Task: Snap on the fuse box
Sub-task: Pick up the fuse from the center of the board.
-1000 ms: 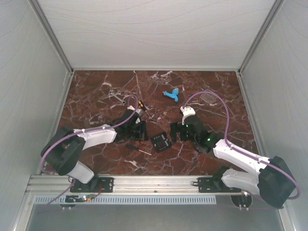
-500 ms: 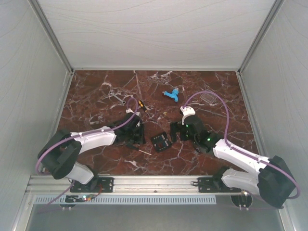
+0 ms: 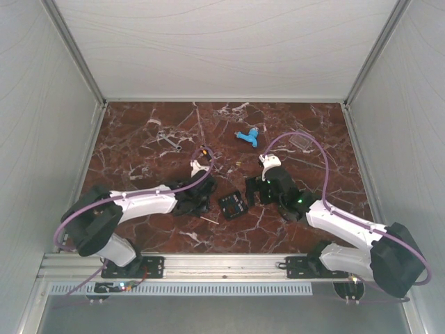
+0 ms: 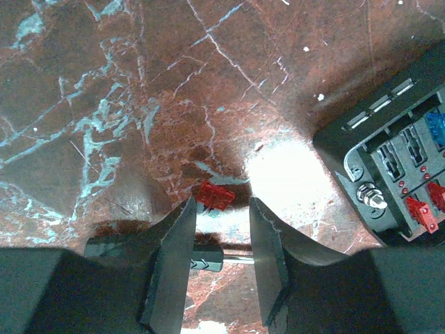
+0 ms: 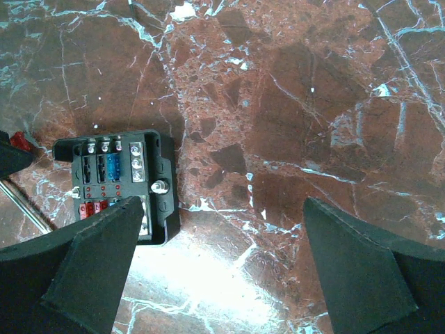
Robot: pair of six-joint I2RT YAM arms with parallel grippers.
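Observation:
The fuse box (image 3: 233,203) is a small black square box with red and blue fuses, lying uncovered on the marble between the two arms. It also shows in the left wrist view (image 4: 400,174) and the right wrist view (image 5: 118,186). Its clear cover (image 3: 302,141) lies at the back right. My left gripper (image 3: 206,195) is just left of the box, open and low, its fingertips (image 4: 186,212) either side of a loose red fuse (image 4: 214,195). My right gripper (image 5: 221,209) is wide open and empty, just right of the box (image 3: 256,188).
A thin black-handled screwdriver (image 4: 201,258) lies under my left fingers, its shaft (image 3: 208,219) showing in front of the box. A light-blue plastic piece (image 3: 247,137) lies at the back centre. A small wrench (image 3: 169,141) lies at the back left. White walls enclose the table.
My left gripper has moved a little toward my base, over the screwdriver. The right arm has barely moved. The fuse box has stayed put.

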